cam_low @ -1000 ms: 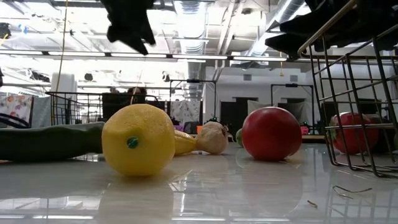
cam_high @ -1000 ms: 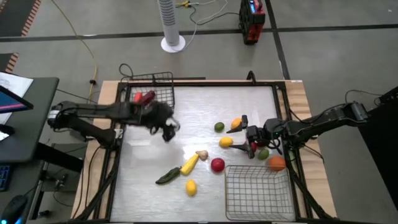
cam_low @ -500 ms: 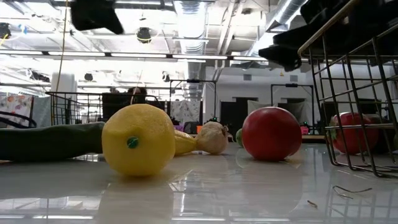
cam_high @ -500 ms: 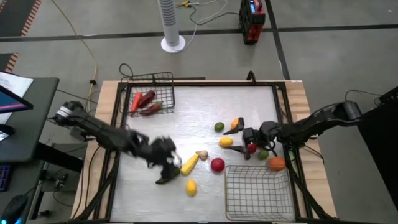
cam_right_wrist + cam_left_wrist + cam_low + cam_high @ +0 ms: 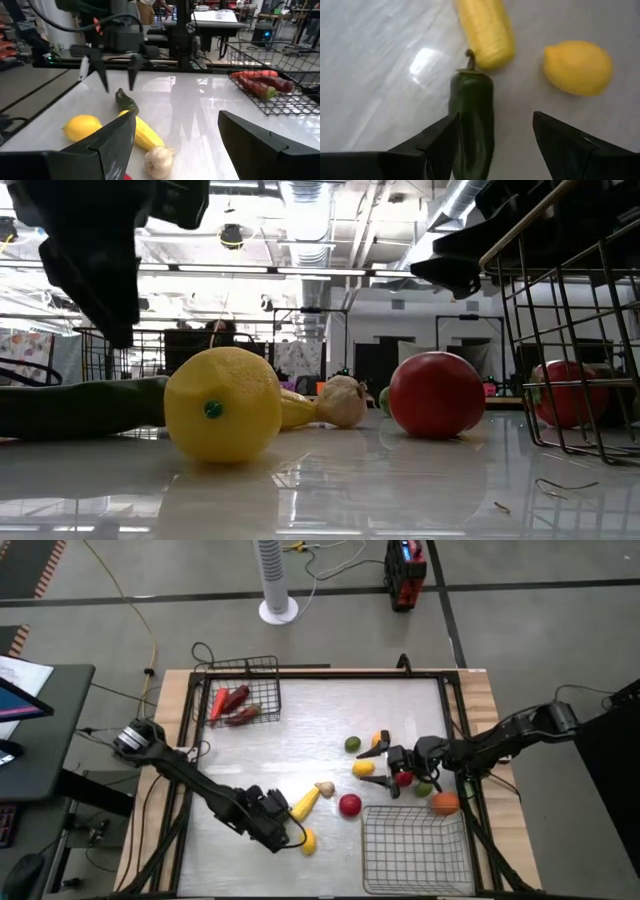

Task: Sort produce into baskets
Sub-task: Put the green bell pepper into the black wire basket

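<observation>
1. Seen through the left wrist camera, the left gripper (image 5: 492, 145) hangs with its fingers apart over the green pepper (image 5: 472, 120), one finger lined up above the pepper's flank and the other clear on the bare table side. Nothing is held.
2. In the high view the pepper lies at about 7 o'clock on the table (image 5: 300, 715), mostly hidden under the gripper.
3. The pepper looks smooth and glossy, likely light, hard plastic, so it may slip or roll. My judgement: straddle the thick middle across its short width, not the thin stem.
4. Just beyond the stem is the yellow corn-like piece (image 5: 486, 32); at 2 o'clock from the pepper sits the lemon (image 5: 578, 67). Both are near enough to be nudged.
5. Farther off, at 3 o'clock on the table, the right gripper (image 5: 392, 772) waits with fingers apart, empty, among the round fruit.
6. The far basket (image 5: 240, 695) at 11 o'clock holds red elongated pieces; the near basket (image 5: 415, 850) is at 5 o'clock.
</observation>
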`<state>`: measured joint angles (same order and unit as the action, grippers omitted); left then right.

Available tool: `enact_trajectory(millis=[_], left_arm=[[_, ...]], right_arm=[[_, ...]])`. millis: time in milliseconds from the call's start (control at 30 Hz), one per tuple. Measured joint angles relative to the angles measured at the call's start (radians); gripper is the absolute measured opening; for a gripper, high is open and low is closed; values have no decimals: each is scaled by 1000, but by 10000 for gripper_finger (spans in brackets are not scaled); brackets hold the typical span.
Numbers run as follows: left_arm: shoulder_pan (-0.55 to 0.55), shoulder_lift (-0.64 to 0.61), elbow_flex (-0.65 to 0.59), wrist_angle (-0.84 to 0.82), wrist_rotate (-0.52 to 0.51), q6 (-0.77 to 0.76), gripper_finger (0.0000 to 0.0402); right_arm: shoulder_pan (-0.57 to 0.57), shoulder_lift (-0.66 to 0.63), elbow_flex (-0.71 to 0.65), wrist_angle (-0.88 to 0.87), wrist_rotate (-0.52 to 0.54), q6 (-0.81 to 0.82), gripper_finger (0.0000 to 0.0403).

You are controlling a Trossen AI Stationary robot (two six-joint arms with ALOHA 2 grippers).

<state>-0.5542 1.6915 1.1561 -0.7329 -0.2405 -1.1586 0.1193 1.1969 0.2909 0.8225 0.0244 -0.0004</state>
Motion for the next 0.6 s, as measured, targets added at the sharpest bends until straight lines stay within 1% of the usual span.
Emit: enact_trajectory(millis=[133, 267, 367, 533, 600], left_arm=[[-6, 46, 0, -36, -27, -26, 240], [-15, 77, 0, -31, -45, -16, 240], [-25, 80, 0, -21, -65, -16, 240], [-44, 82, -2, -34, -134, -37, 240], [-45, 91, -14, -7, -143, -39, 240]], right_arm=[[30, 0, 0, -2, 0, 1, 311], [58, 0, 0, -2, 1, 1, 311], [74, 0, 0, -1, 1, 4, 311], [94, 0, 0, 1, 1, 5, 311], [100, 0, 0, 1, 1, 11, 311]])
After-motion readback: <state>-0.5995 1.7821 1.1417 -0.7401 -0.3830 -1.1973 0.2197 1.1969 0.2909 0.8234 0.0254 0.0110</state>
